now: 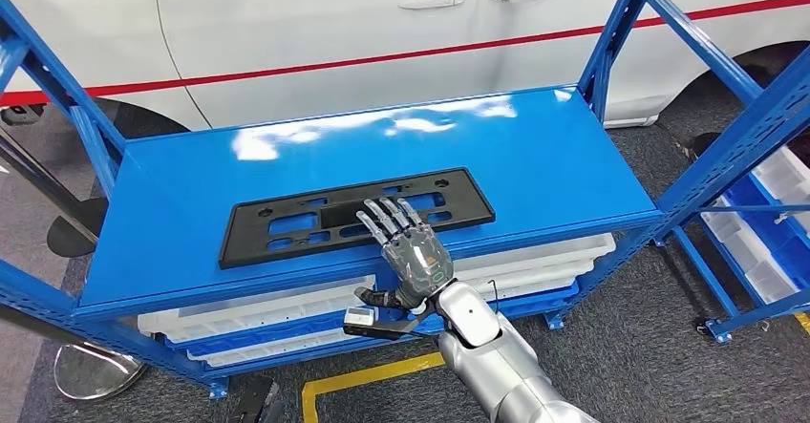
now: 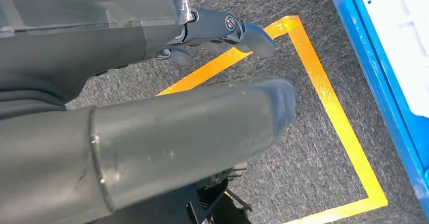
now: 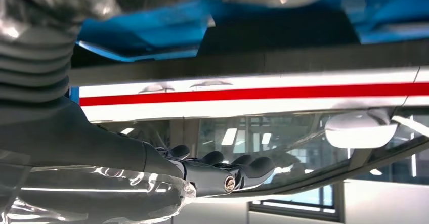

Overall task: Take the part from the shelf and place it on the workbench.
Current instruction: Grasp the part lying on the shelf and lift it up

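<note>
From the head view we see the blue shelf (image 1: pixel 191 251) standing in front of a white car (image 1: pixel 315 22) with a red stripe. The black part (image 1: pixel 287 222), a long flat plate with cut-outs, lies flat on the top level of the shelf, near its front edge. White trays (image 1: pixel 258 323) sit on the level below.

Our left hand (image 2: pixel 152 128) hangs over grey carpet, above a yellow floor line (image 2: pixel 344 128); its fingers (image 2: pixel 238 32) are stretched out open with nothing between them.

Further right, our right hand (image 1: pixel 413 251) reaches over the front edge of the shelf, palm down. Its fingers (image 1: pixel 387 218) are stretched out straight and slightly apart, held in the air above the middle of the part. They hover over it without closing around it. The thumb sits below the shelf edge.

To the far right stands a second blue rack (image 1: pixel 755 203) with white bins.
</note>
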